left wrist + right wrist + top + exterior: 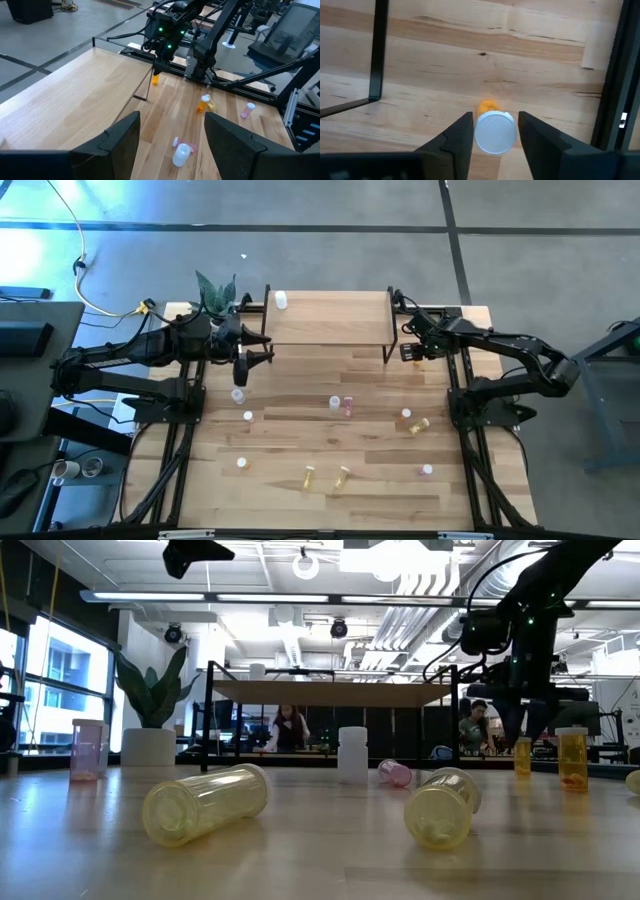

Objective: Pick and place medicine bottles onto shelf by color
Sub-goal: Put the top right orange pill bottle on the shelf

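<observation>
Right wrist view: right jaws (495, 131) flank orange bottle (493, 129), grip unclear; left jaws (172, 135) released.

One bottle (281, 301) on shelf (330, 320); others on table (300, 440).

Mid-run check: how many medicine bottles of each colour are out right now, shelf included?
Orange cylindrical plastic bottles: 2
Pale yellow bottles: 3
Pink bottles: 3
White bottles: 3
White-capped bottles, colour unclear: 1
Total: 12
</observation>
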Motion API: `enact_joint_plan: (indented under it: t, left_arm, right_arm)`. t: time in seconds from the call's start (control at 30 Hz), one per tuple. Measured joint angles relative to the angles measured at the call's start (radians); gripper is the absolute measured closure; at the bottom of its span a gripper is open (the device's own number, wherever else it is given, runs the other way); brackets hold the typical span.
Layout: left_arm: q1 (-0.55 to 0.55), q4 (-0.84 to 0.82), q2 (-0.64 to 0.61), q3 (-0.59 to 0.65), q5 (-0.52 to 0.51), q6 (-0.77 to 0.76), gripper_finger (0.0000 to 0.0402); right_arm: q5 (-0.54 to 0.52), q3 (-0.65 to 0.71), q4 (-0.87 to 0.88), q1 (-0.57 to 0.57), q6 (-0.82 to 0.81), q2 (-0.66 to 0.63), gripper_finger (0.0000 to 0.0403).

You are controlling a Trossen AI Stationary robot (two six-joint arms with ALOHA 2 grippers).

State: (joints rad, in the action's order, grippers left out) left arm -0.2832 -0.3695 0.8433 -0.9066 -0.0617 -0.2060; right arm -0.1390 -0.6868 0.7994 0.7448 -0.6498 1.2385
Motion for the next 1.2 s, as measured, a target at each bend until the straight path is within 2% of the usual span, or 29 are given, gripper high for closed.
enact_joint_plan:
  t: [0.23, 0.53, 0.8, 0.97, 1.2]
  left_arm:
    - [0.0, 0.0, 0.0, 0.0, -0.006, 0.0, 0.019]
    - [0.0, 0.0, 0.0, 0.0, -0.006, 0.0, 0.019]
    - [0.0, 0.0, 0.0, 0.0, -0.006, 0.034, 0.019]
    - [-0.013, 0.0, 0.0, 0.0, -0.006, 0.034, 0.019]
    - [-0.065, 0.0, 0.0, 0.0, -0.006, 0.034, 0.019]
  right_arm:
    - [0.013, -0.001, 0.0, 0.0, 0.0, 0.0, 0.029]
    - [0.054, -0.002, 0.039, -0.001, -0.009, -0.011, 0.0293]
    - [0.078, -0.007, 0.133, -0.06, -0.088, -0.082, 0.0294]
    - [0.051, -0.104, 0.258, -0.111, -0.11, -0.101, 0.0295]
    - [-0.023, -0.319, 0.397, -0.131, -0.11, -0.101, 0.0295]
